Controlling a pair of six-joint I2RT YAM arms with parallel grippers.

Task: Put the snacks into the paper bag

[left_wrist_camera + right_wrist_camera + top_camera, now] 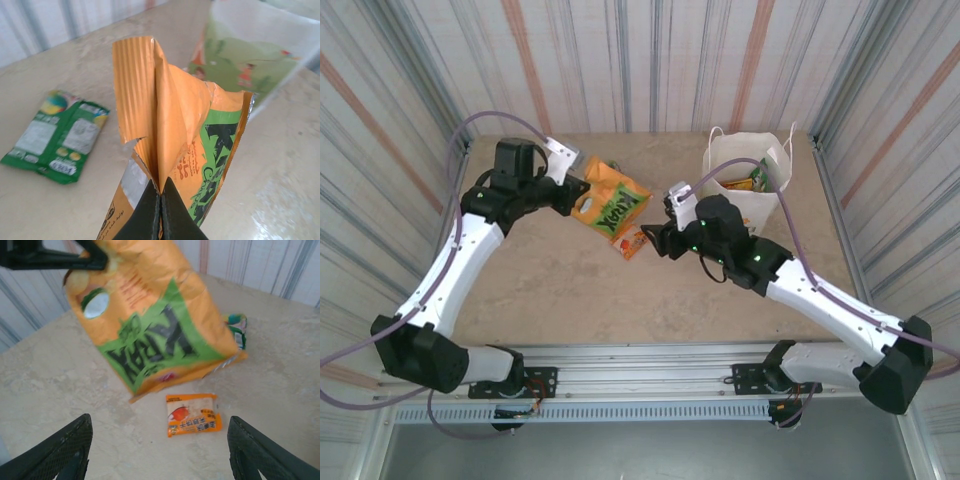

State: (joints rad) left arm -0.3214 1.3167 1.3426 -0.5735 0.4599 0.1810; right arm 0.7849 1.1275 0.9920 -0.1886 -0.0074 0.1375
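The left gripper is clamped shut, two black fingers pressed together on the torn top seam of the large orange crinkled foil snack bag with green-and-black lettering. That bag hangs tilted from the grip, and I cannot tell whether its lower edge touches the beige table. Just off to one side in the left wrist view, a small flat green packet lies on the tabletop, apart from the held bag. Over to the right gripper: its jaws are spread wide, nothing between them, hovering well above the table. Right in front of it lies the tiny flat orange sachet, just beside the orange bag's lower edge. From above, the two grippers face each other across the middle of the table, with the orange bag and the sachet between them. Further out, at the far right of the table, the white paper carrier bag with thin loop handles stands upright with its mouth open, green and yellow packets visible inside, just behind the right arm's wrist.
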